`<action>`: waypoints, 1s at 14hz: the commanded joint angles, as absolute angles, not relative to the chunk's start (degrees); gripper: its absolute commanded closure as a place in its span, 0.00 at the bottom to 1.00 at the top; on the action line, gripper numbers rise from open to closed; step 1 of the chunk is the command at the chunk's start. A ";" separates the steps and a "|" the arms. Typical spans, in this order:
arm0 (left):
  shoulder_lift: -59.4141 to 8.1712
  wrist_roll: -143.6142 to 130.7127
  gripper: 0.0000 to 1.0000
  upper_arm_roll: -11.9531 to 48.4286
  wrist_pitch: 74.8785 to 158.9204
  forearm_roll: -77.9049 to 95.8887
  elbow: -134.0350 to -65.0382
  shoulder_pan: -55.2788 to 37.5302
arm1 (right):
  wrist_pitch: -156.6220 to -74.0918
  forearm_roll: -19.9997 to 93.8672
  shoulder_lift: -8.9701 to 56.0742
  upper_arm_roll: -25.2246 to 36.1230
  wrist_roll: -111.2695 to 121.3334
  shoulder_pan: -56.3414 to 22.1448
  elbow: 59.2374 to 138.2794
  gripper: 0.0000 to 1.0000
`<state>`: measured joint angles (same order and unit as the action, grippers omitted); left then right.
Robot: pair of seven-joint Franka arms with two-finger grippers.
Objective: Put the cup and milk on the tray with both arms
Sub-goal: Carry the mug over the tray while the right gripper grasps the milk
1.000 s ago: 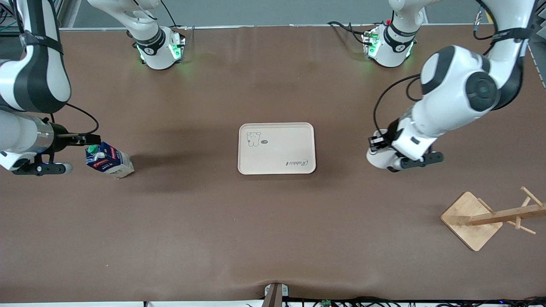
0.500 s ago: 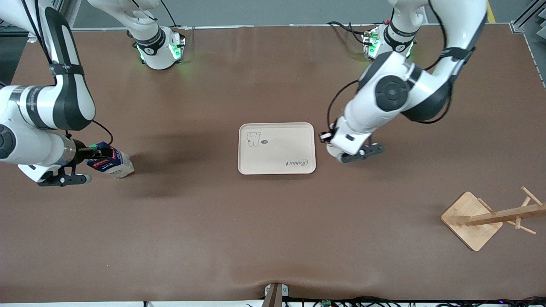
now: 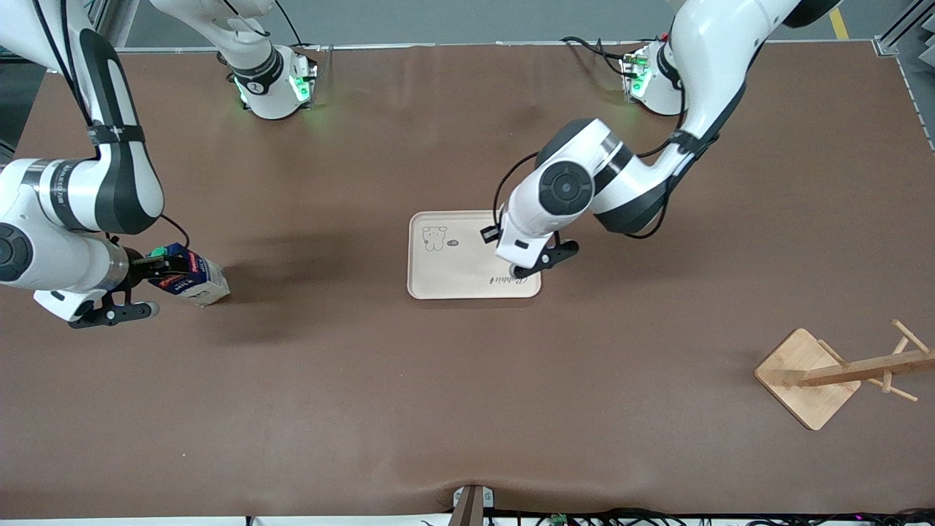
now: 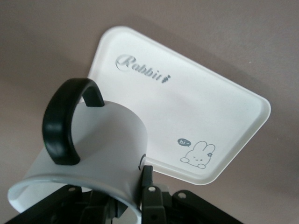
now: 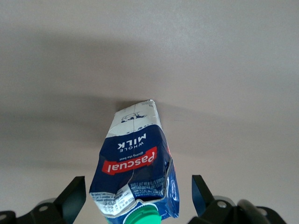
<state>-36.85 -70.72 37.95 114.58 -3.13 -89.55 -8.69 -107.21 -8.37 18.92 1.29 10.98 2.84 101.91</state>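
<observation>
The cream tray (image 3: 453, 267) lies mid-table. My left gripper (image 3: 520, 261) hangs over the tray's end toward the left arm. The front view hides the cup under the wrist. In the left wrist view my left gripper (image 4: 127, 196) is shut on the wall of the white cup (image 4: 105, 140), whose black handle (image 4: 60, 126) faces the camera, above the tray (image 4: 196, 102). The blue milk carton (image 3: 191, 276) stands on the table toward the right arm's end. My right gripper (image 3: 156, 264) is open around its green-capped top. In the right wrist view the fingers (image 5: 74, 196) flank the milk (image 5: 135, 161) with gaps.
A wooden rack with pegs on a square base (image 3: 807, 376) stands toward the left arm's end, nearer the front camera. Both arm bases (image 3: 274, 84) sit along the table's top edge. Bare brown table lies between the milk and the tray.
My left arm has carried the cup from the left arm's end to over the tray. My right gripper has moved in around the milk's top; the carton stays put.
</observation>
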 commanded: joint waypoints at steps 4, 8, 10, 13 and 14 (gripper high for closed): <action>-47.27 -73.48 1.00 36.56 113.64 -3.69 -81.66 -12.73 | -109.67 -9.76 19.16 0.62 11.69 3.87 105.11 0.00; -50.18 -73.21 1.00 36.21 114.26 -2.29 -80.77 -13.18 | -114.43 -9.76 19.07 0.62 13.79 4.75 109.25 0.75; -50.97 -72.95 1.00 36.21 114.26 -1.15 -80.86 -13.10 | -114.09 -9.41 19.07 0.53 14.33 4.66 108.99 1.00; -51.42 -72.60 1.00 36.21 114.26 -1.14 -80.95 -13.18 | -105.43 -6.52 18.81 0.09 14.06 3.17 103.31 1.00; -51.42 -72.51 1.00 36.21 114.26 -1.14 -80.95 -13.18 | -101.12 -4.15 18.98 0.09 13.98 2.82 100.31 1.00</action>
<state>-50.56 -72.24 36.50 114.60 -2.17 -82.75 -12.37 -108.29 -7.30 19.57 0.59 13.49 3.45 105.54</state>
